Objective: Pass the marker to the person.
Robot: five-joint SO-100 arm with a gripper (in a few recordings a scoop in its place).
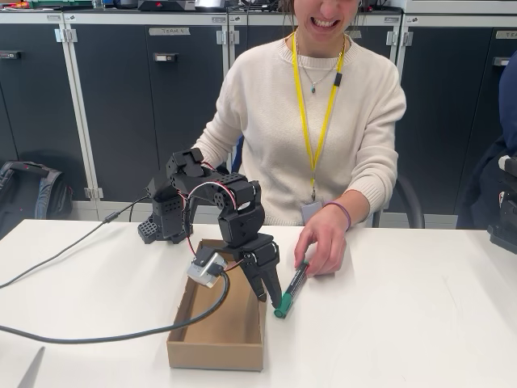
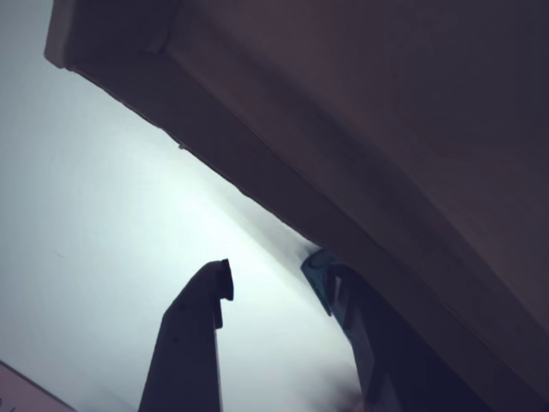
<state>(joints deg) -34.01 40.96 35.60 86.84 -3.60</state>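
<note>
The marker [image 1: 292,287] lies slanted on the white table just right of the cardboard tray, teal cap [image 1: 282,308] toward the front. The person [image 1: 315,121] in a cream sweater sits behind the table and has a hand [image 1: 321,246] on the marker's far end. My gripper [image 1: 271,297] points down over the tray's right wall, its fingertips beside the cap. In the wrist view my gripper [image 2: 274,287] stands open with bare table between the fingers, and the teal cap [image 2: 319,276] shows against the tip of the right finger.
The cardboard tray [image 1: 216,349] sits under my arm, its wall dark in the wrist view [image 2: 360,154]. A thick grey cable [image 1: 97,334] runs over the table's left half and up to the camera on my gripper. Dark cabinets stand behind, and a backpack [image 1: 32,190] lies on the floor at left.
</note>
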